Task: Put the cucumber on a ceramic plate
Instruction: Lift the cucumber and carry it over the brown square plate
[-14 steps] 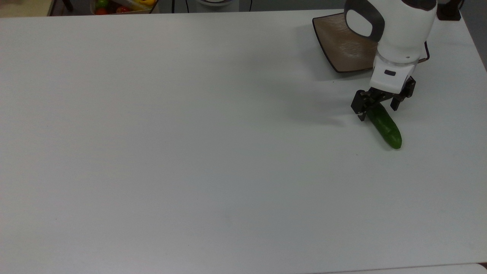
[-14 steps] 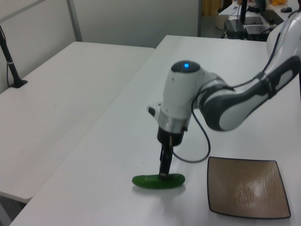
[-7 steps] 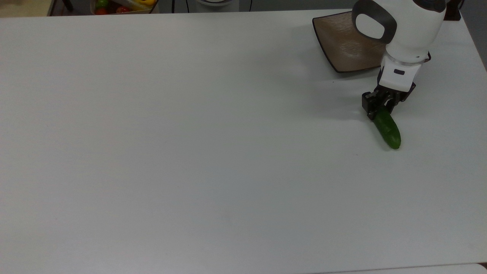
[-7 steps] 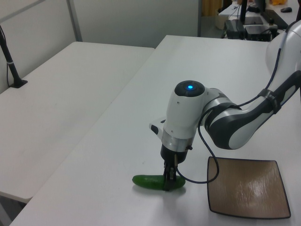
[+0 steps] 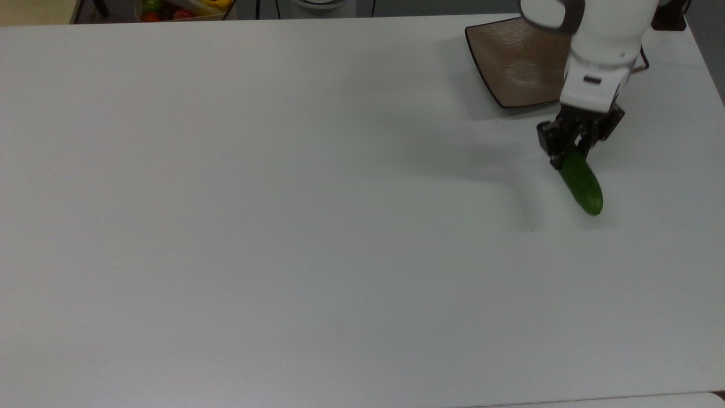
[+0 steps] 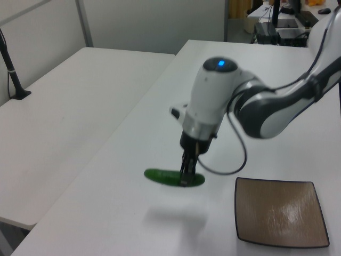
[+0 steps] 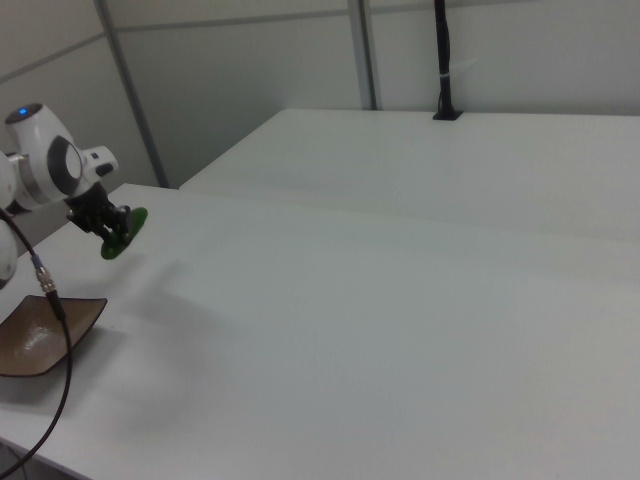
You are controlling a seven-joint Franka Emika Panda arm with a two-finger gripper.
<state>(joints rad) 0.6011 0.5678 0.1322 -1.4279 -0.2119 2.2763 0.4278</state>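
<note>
Since the earlier frame, we are lifting the stubby, glossy dark green cucumber (image 6: pixel 173 177) off the white worktop (image 5: pixel 283 226), our pincer (image 5: pixel 573 152) clamping its slippery end nearest the square brown ceramic plate (image 5: pixel 518 62) at eleven o'clock in the top view.

A broad white table (image 5: pixel 283 226) carries the scene. The square brown ceramic plate (image 5: pixel 512 62) lies flat on it near the top view's upper right corner, its surface bare, with the table's edge close behind.

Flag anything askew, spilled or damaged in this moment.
Nothing spilled or damaged. The tool grips the cucumber off-centre, near one end, so most of it sticks out to one side, clear of the table. The ceramic plate sits bare.
</note>
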